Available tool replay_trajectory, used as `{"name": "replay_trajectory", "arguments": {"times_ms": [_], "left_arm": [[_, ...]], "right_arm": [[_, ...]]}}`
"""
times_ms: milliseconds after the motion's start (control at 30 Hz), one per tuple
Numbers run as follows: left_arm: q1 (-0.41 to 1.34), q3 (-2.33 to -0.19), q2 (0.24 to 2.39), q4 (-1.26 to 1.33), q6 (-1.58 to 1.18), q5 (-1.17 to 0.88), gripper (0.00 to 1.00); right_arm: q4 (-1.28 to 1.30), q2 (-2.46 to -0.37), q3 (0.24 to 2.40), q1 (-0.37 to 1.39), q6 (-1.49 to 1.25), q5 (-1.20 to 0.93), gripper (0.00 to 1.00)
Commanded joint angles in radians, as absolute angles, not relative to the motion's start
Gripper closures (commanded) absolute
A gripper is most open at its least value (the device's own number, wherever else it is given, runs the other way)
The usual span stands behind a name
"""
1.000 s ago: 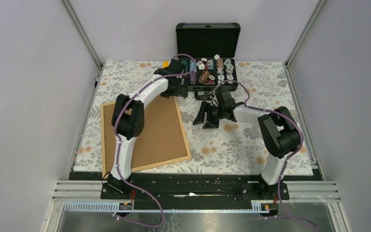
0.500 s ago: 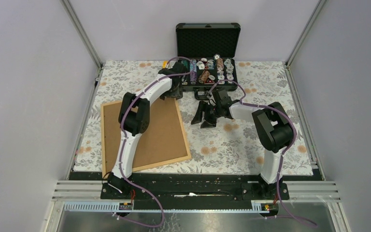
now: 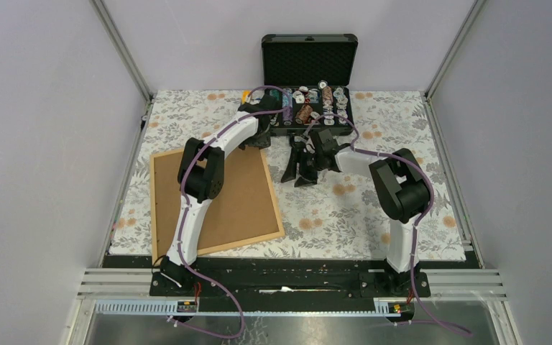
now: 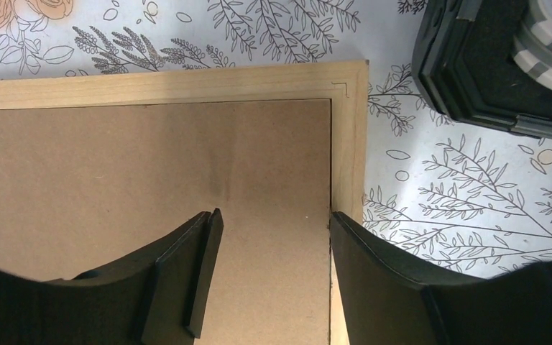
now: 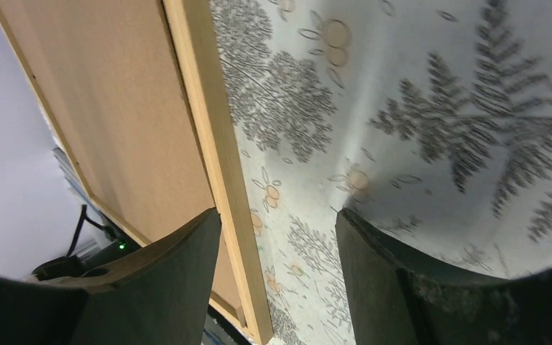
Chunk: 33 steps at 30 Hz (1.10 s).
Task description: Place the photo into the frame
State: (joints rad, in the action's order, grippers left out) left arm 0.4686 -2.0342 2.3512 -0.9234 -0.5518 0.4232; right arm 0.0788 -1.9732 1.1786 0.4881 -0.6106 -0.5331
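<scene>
2 spread grippers were seen: left gripper [image 4: 273,214] over the frame [image 4: 348,144] corner, right gripper [image 5: 279,212] near its edge.

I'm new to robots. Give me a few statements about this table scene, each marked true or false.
1. The black case stands open with poker chips inside. True.
2. The frame lies flat, its brown backing board facing up. True.
3. The left pincer is clamped on a poker chip. False: its jaws stand apart above the frame's corner, holding nothing.
4. The photo lies on top of the frame. False: no photo shows in any view.
5. The right pincer is open near the frame's edge. True.
</scene>
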Motion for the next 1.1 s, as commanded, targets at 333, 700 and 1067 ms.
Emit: {"name": "replay_trajectory", "arguments": {"times_ms": [333, 700, 1067], "left_arm": [[0.466, -2.001, 2.279, -0.995, -0.522, 0.533, 0.53], [0.465, -1.941, 2.168, -1.007, -0.487, 0.552, 0.62], [0.405, -1.952, 2.152, -0.961, -0.451, 0.377, 0.23]], "right_arm": [[0.211, -2.041, 1.348, 0.619, -0.543, -0.328, 0.36], [0.211, -2.078, 1.412, 0.619, -0.552, -0.342, 0.36], [0.182, -2.111, 1.431, 0.644, -0.545, -0.385, 0.32]]}}
